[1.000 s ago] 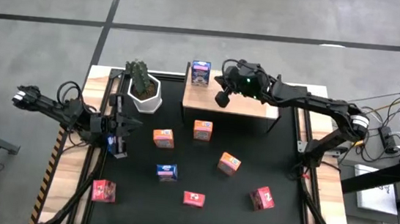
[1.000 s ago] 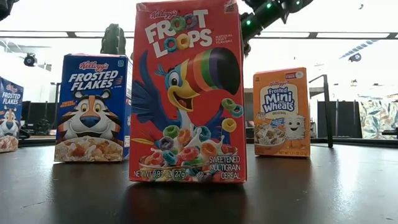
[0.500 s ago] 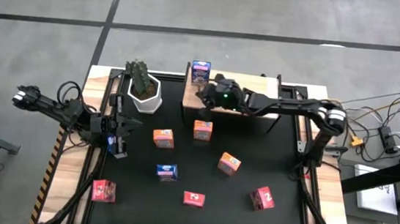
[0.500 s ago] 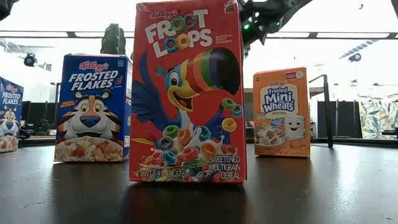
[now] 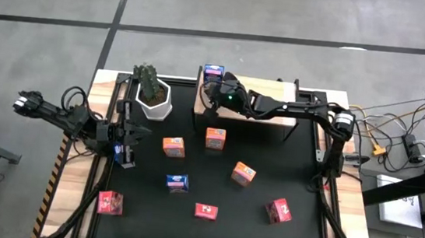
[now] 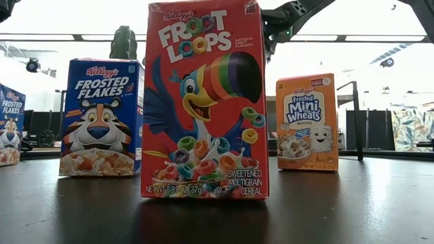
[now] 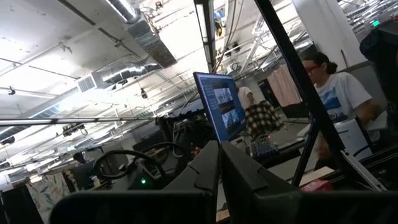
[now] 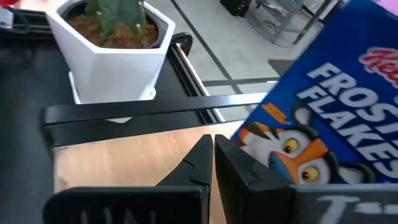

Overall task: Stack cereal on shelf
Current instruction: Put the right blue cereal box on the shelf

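The nearest boxes lie loose on the black mat (image 5: 300, 182) covering the counter: three red Froot Loops boxes along the near edge, one (image 5: 206, 211) of them reading "Kellogg's Froot Loops, sweetened multigrain cereal" in the low view. Further in stand a blue Frosted Flakes box (image 5: 177, 182) and three orange boxes, one (image 5: 243, 173) marked "Frosted Mini Wheats".

The left end effector (image 5: 127, 156) waits closed at the left edge of the mat, with a blue box apparently just beside it.

At the far side, the right end effector (image 5: 213, 93) is closed and empty over the wooden shelf (image 5: 268, 113), right beside the single blue box (image 5: 214, 73) standing at the shelf's left end. The wrist view reads "Frosted Flakes" on that box (image 8: 336, 118).

Risk: with shut fingers so near, a sideways sweep would likely tip this light box, or push it off the shelf towards the white plant pot (image 5: 152, 97). Eight boxes are still on the mat.
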